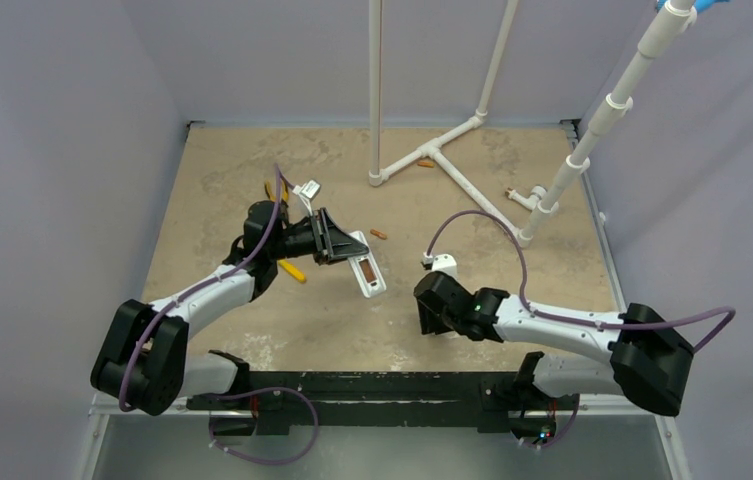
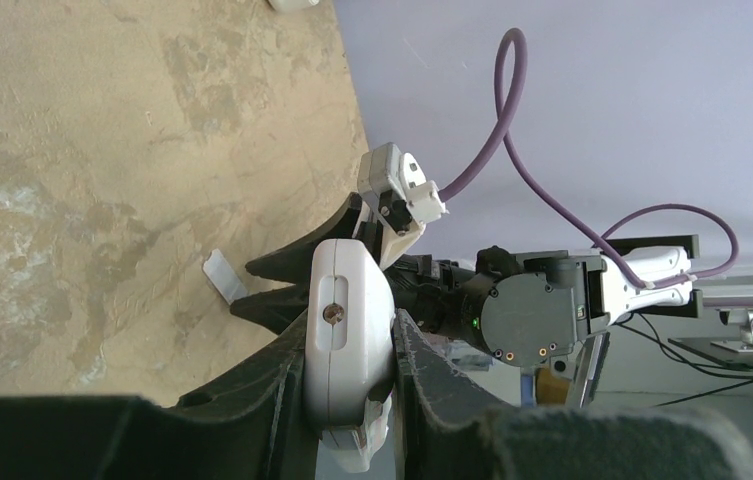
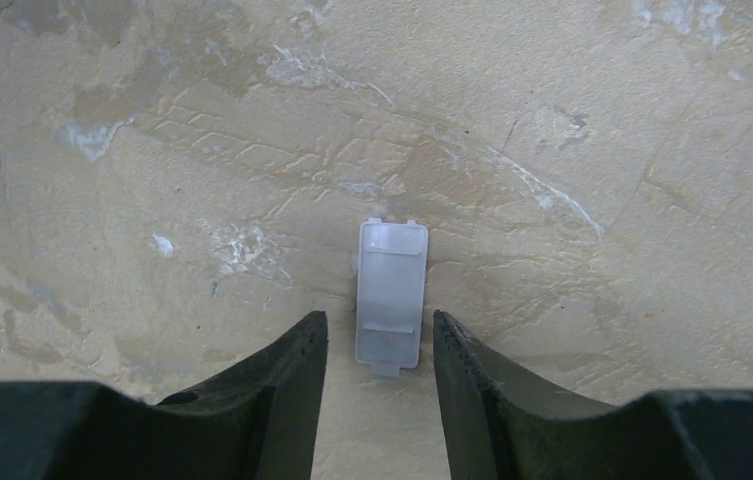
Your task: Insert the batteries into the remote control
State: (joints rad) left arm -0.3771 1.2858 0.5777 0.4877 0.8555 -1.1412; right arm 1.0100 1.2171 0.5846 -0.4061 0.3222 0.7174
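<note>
- Remote control [image 1: 372, 282]: just left of centre in the top view, back face up, long recess exposed. A copper-brown shape lies in the recess, too small to identify.
- Left gripper [image 1: 340, 243]: clenched on the upper end of the remote. In the left wrist view both fingers [image 2: 277, 400] press the white body's sides.
- Cannot tell whether the remote's lower end touches the table [image 1: 252, 170].
- Batteries: one [image 1: 380, 234] lies on the table just upper right of the remote. A second [image 1: 425, 163] lies further up the frame, beside the white pipe frame [image 1: 432, 152].
- Yellow pliers handle [image 1: 292, 270]: shows just below the left arm's wrist.
- Right gripper [image 3: 380, 318]: right of centre in the top view, pointing down, released. Its fingers stand apart on either side of the cover plate [image 3: 390, 290].
- Cover plate lies flat on the table, with a narrow gap showing at each finger.
</note>
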